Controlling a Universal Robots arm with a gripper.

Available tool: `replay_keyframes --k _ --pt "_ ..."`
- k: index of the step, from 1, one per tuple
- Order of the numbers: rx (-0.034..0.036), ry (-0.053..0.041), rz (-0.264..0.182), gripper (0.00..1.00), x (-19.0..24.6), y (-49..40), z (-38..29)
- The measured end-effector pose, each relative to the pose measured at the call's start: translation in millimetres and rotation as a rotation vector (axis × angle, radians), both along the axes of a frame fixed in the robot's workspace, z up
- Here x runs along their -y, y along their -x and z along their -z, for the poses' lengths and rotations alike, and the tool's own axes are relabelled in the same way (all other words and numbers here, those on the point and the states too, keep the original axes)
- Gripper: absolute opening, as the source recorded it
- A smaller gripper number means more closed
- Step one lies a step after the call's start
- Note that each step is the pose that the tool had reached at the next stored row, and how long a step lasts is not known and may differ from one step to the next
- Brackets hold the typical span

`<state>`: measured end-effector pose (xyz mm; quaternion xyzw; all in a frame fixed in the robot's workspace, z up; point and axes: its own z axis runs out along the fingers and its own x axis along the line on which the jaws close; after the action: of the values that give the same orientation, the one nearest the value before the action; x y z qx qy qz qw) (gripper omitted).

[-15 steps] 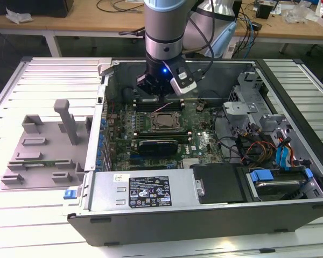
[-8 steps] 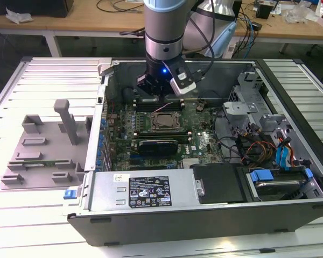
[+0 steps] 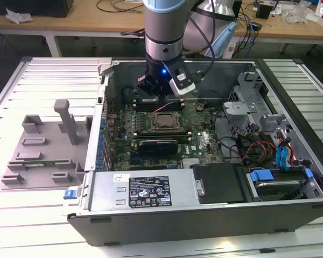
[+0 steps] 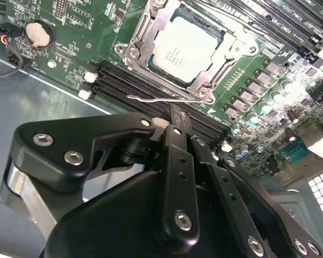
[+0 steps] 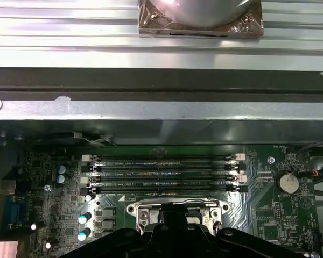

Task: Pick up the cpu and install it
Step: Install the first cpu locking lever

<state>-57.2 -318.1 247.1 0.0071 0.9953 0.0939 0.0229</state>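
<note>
I see the cpu [image 4: 187, 47] seated in its socket frame [image 4: 145, 33] on the motherboard [image 4: 70, 21], silvery top showing in the second wrist view. My tool [image 4: 175, 115] hangs just above the memory slots [image 4: 116, 80] beside the socket, fingers pressed together and holding nothing. In the exterior view the arm [image 3: 163, 32] reaches into the open computer case [image 3: 177, 215] on the slatted worktop [image 3: 37, 220].

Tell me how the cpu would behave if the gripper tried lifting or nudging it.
The cpu looks like a rigid flat plate, so probably stiff and light. Its smooth metal top may be slippery. It sits inside the socket frame, so a sideways nudge likely wouldn't slide it.
</note>
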Motion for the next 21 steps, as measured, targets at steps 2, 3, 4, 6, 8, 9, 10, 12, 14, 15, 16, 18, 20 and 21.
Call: replay_keyframes --k 2,3,4,6,8,9,10,12,14,15,16,18,20,21 --pt "0.0000 -0.0001 0.006 0.11 0.0 0.0 0.2" --pt "0.0000 0.0000 0.011 0.11 0.0 0.0 0.3" --pt "-0.0001 0.0000 0.013 0.11 0.0 0.0 0.4" --pt "0.0000 0.0000 0.021 0.11 0.0 0.0 0.6" --pt "0.0000 -0.0001 0.037 0.11 0.0 0.0 1.2" --pt "0.0000 0.0000 0.054 0.11 0.0 0.0 1.8" --pt "0.0000 0.0000 0.061 0.11 0.0 0.0 2.0" --pt "0.0001 -0.0002 0.090 0.11 -0.1 0.0 3.0" --pt "0.0001 -0.0002 0.124 0.11 0.0 0.0 4.0" --pt "0.0001 -0.0001 0.149 0.11 0.0 -0.1 4.8" --pt "0.0000 -0.0001 0.169 0.11 0.0 0.0 5.3" --pt "0.0000 0.0000 0.208 0.11 0.0 -0.1 6.4" --pt "0.0001 0.0001 0.226 0.11 -1.4 0.0 8.0" --pt "0.0001 0.0001 0.234 0.11 -3.6 0.0 9.2"
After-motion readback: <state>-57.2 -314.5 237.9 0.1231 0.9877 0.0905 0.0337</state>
